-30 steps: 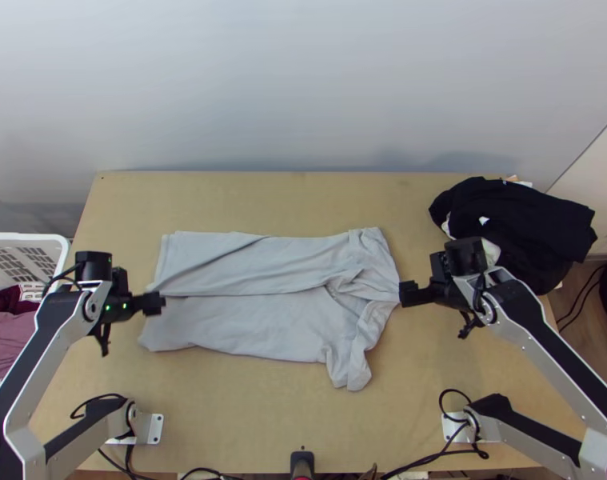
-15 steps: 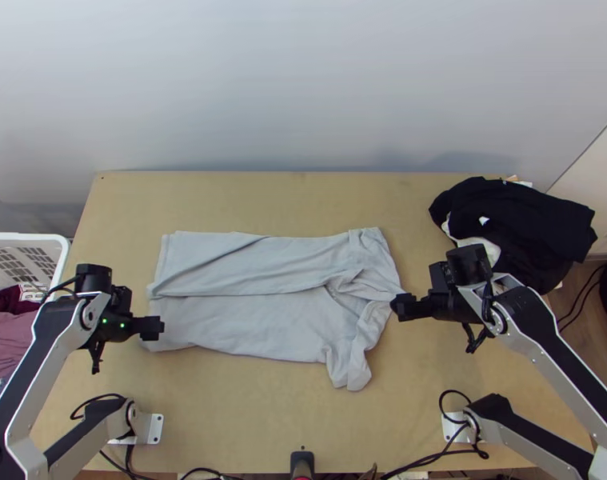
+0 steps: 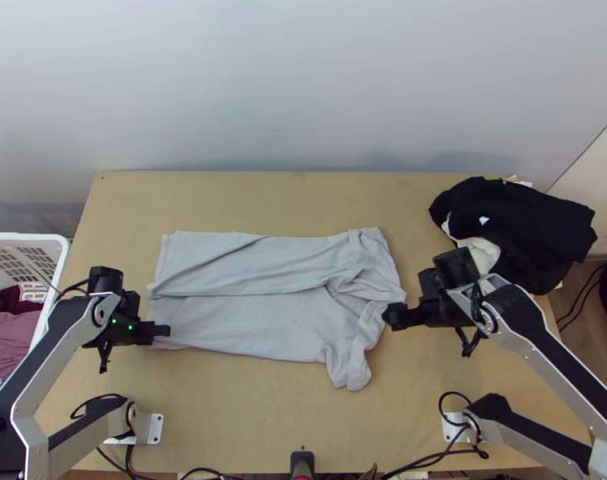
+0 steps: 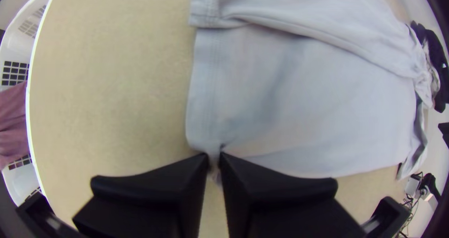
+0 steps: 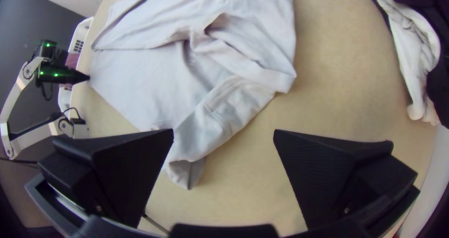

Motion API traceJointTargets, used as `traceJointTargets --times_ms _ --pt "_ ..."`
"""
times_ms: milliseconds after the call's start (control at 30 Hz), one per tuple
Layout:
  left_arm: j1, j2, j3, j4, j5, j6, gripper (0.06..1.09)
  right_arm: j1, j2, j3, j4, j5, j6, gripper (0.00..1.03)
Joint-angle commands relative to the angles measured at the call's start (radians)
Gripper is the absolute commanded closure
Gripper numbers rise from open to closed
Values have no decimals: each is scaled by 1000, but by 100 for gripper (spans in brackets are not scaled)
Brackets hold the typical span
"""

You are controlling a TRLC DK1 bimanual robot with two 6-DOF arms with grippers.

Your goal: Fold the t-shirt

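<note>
Your left claw [image 4: 214, 158] was clamped on the shirt [image 4: 299, 102] at a hem corner, right claw [image 5: 223, 131] apart. Light, limp cloth; sleeve [image 5: 201, 130] looked your best right-side grip.

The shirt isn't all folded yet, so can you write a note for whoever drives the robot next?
Left gripper: shut on the shirt at its near left corner.
Right gripper: open, holding nothing, by the shirt's right end.
Shirt: flat on the table, rumpled at the right; near sleeve sticks out.
Done: far side folded over toward the middle.
Left: probably grip near the sleeve, fold the near side over, then fold it shorter.
Dark pile: far right, leave it.
</note>
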Motion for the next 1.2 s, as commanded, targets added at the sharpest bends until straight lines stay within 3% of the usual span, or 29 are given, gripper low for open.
traceJointTargets --times_ms 0,633,667,733,1000,1033,1167 --pt "-15 -41 -32 76 0 -8 105 97 62 12 -60 -99 9 3" --pt "-12 -39 31 75 0 -31 105 442 325 -16 0 -148 28 4" --pt "-12 -36 31 75 0 -34 105 450 338 -14 20 -146 28 7" --pt "-13 -33 28 75 0 -39 105 461 360 4 48 -111 26 18" --pt "-12 -30 19 65 0 -45 105 431 398 141 -23 -5 5 19" --pt "-13 -24 19 67 0 -45 105 438 404 136 -23 10 3 21" --pt "-13 -10 38 67 0 -53 105 456 411 92 15 46 -55 71"
